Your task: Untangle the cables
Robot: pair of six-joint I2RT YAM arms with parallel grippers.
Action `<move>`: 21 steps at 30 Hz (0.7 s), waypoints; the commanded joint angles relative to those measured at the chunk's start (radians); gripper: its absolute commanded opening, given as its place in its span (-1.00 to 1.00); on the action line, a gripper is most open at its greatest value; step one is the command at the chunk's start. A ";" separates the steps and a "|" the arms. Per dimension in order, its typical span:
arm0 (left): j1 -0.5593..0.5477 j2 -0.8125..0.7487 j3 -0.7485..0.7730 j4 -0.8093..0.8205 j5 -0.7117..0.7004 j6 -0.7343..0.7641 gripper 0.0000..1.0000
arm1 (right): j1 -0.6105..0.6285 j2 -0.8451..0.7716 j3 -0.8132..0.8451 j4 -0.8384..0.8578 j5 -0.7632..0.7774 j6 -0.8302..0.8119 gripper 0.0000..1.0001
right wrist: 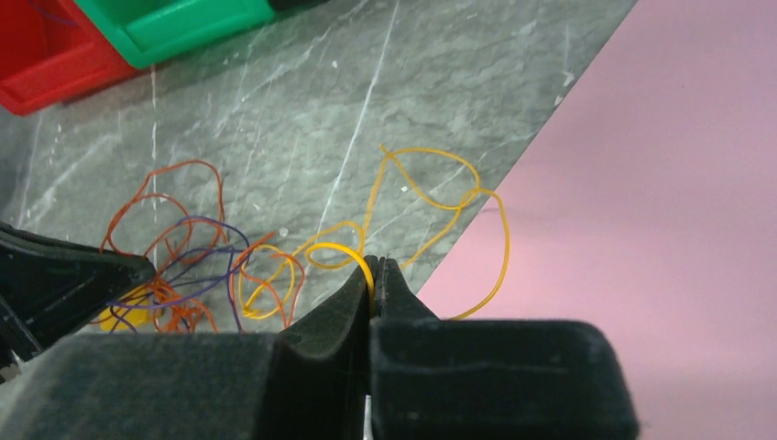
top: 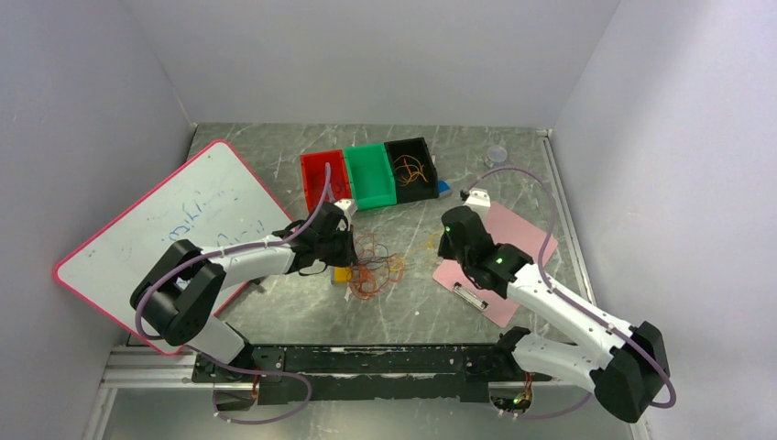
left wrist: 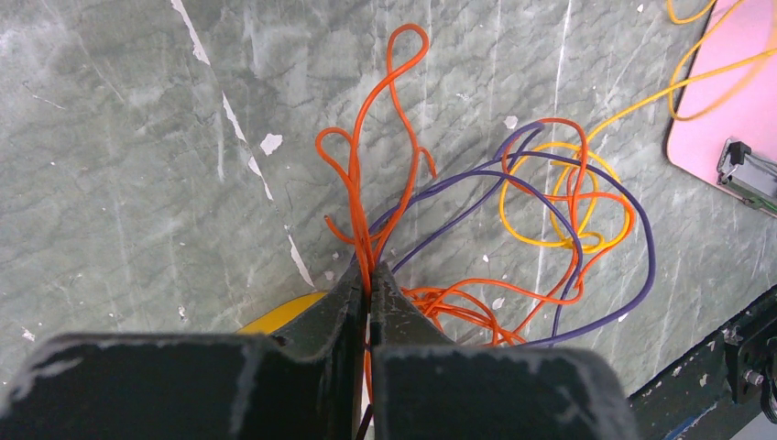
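The cables (top: 377, 267) lie as a loose tangle of orange, purple and yellow loops on the grey table between the two arms. My left gripper (top: 352, 249) is at the tangle's left edge. In the left wrist view this gripper (left wrist: 370, 271) is shut on a bundle of orange cable strands (left wrist: 403, 110), with purple (left wrist: 643, 240) and yellow (left wrist: 561, 236) loops lying beyond. My right gripper (top: 446, 241) is at the tangle's right side. Here the gripper (right wrist: 374, 265) is shut on a yellow cable (right wrist: 431, 188) that trails over the edge of the pink clipboard (right wrist: 641, 183).
A red bin (top: 322, 174), a green bin (top: 370, 174) and a black bin (top: 412, 170) holding more wires stand at the back. A whiteboard (top: 165, 238) lies at the left. The pink clipboard (top: 513, 247) lies under the right arm. A yellow block (top: 342, 274) sits by the tangle.
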 commanded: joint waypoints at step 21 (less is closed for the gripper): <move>-0.003 0.004 0.029 0.008 0.009 0.008 -0.86 | -0.246 -0.052 0.224 -0.042 -0.005 -0.222 -1.00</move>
